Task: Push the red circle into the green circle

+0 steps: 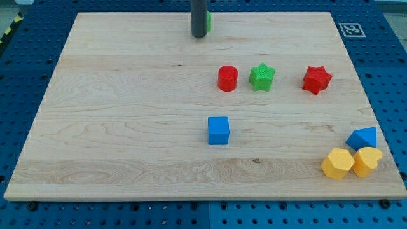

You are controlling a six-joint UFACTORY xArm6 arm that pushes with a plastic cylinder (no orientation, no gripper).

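The red circle (227,78) sits right of the board's centre, in the upper half. The green circle (208,21) is at the view's top, mostly hidden behind the dark rod; only a green sliver shows at the rod's right side. My tip (199,35) rests on the board at the top centre, touching or just left of the green circle. The tip is well above the red circle and slightly to its left.
A green star (261,77) lies just right of the red circle, and a red star (317,79) further right. A blue cube (218,130) sits below centre. A blue triangle (362,137), a yellow hexagon and a yellow heart (338,163) (367,161) cluster at the bottom right.
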